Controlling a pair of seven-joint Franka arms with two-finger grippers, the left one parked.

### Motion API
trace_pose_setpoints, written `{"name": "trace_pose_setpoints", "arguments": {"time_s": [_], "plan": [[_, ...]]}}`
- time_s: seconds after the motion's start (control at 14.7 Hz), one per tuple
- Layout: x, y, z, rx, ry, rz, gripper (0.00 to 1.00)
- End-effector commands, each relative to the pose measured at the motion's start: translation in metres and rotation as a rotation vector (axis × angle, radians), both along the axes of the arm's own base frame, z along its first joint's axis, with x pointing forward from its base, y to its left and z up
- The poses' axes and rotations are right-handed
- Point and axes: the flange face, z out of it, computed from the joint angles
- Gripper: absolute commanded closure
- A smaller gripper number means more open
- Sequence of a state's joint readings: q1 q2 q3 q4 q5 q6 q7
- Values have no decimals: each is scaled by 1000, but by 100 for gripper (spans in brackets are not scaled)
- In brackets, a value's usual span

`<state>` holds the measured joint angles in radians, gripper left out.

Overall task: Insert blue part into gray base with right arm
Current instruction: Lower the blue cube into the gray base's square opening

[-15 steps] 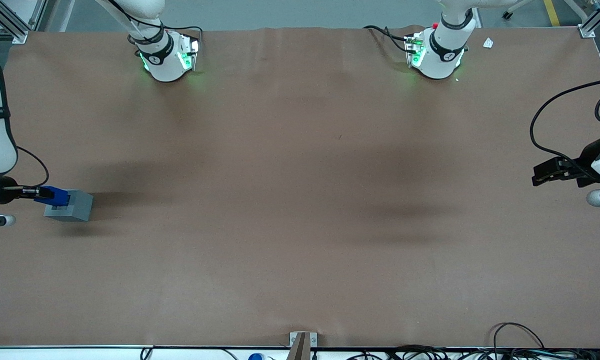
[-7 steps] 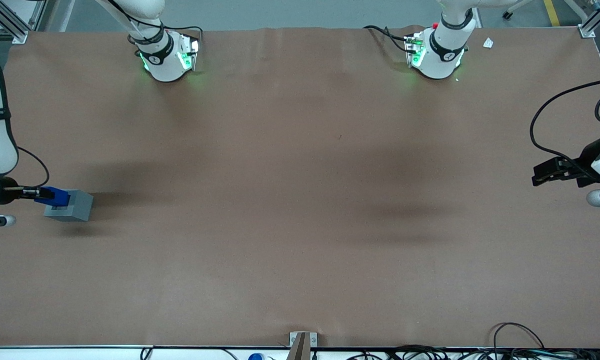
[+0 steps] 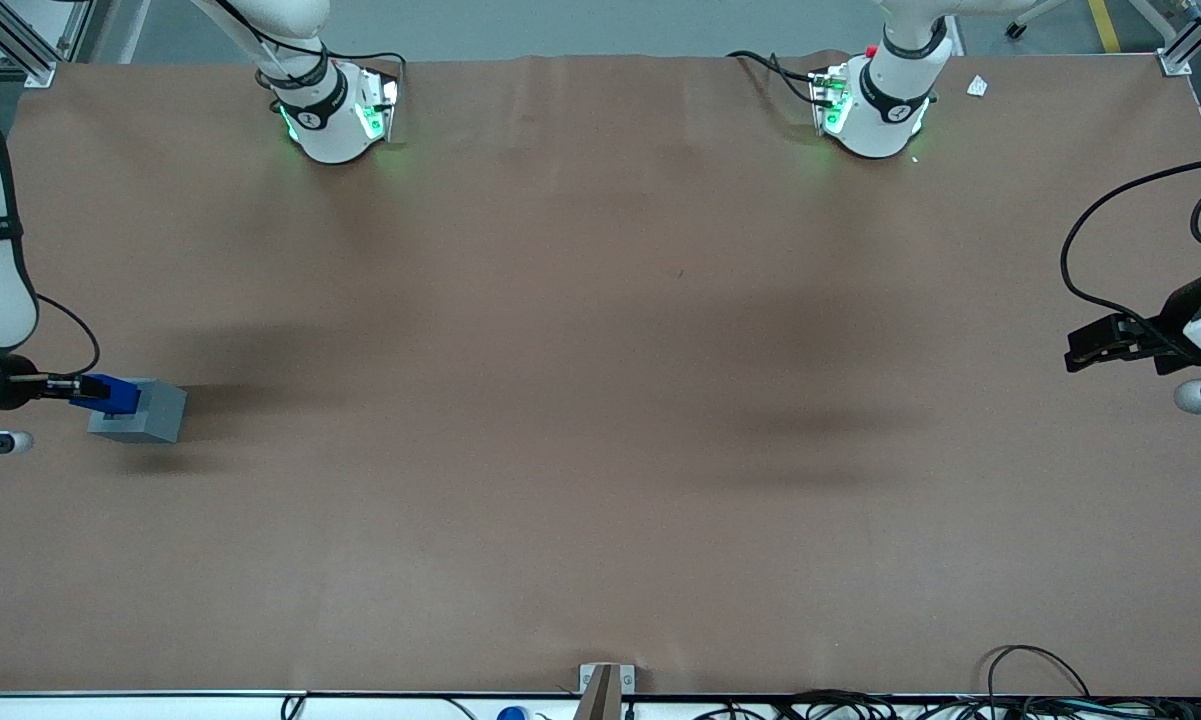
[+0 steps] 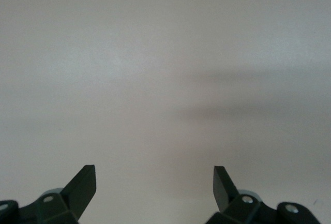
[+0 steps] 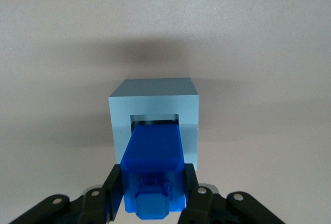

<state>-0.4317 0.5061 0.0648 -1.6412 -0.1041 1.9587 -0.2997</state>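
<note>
The gray base [image 3: 140, 412] stands on the brown table at the working arm's end. My right gripper [image 3: 88, 388] is shut on the blue part [image 3: 110, 393] and holds it right over the base's top. In the right wrist view the blue part [image 5: 154, 169] sits between my two fingers [image 5: 115, 185], knob toward the camera, and its leading end reaches into the square recess of the gray base [image 5: 154, 102]. The gripper [image 5: 154, 190] is lined up with the recess.
The brown table [image 3: 600, 420] stretches wide toward the parked arm's end. The two arm bases [image 3: 335, 110] stand farthest from the front camera. Cables [image 3: 1020, 690] lie at the table's near edge.
The gripper with the blue part has stayed where it was over the gray base. The base has not moved.
</note>
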Motion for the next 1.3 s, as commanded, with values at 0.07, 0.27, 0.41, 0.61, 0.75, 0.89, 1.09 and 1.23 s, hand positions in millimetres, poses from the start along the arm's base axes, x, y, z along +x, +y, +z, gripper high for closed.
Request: {"name": "trace_pose_setpoints", "arguments": {"time_s": [0.07,0.27,0.41,0.61,0.75,0.89,1.09,1.23], "plan": [[1,3,-4,-10,0,-10,100],[2,4,-5,-12,-1,-7,100],[3,4,-7,-12,-3,-7,100],[5,3,-11,-15,-16,-6,100],[6,3,-12,-15,-18,-4,100],[5,2,-13,-14,-18,-5,100],[6,3,-15,-14,-17,-4,93],[6,2,-16,-12,-16,-6,31]]}}
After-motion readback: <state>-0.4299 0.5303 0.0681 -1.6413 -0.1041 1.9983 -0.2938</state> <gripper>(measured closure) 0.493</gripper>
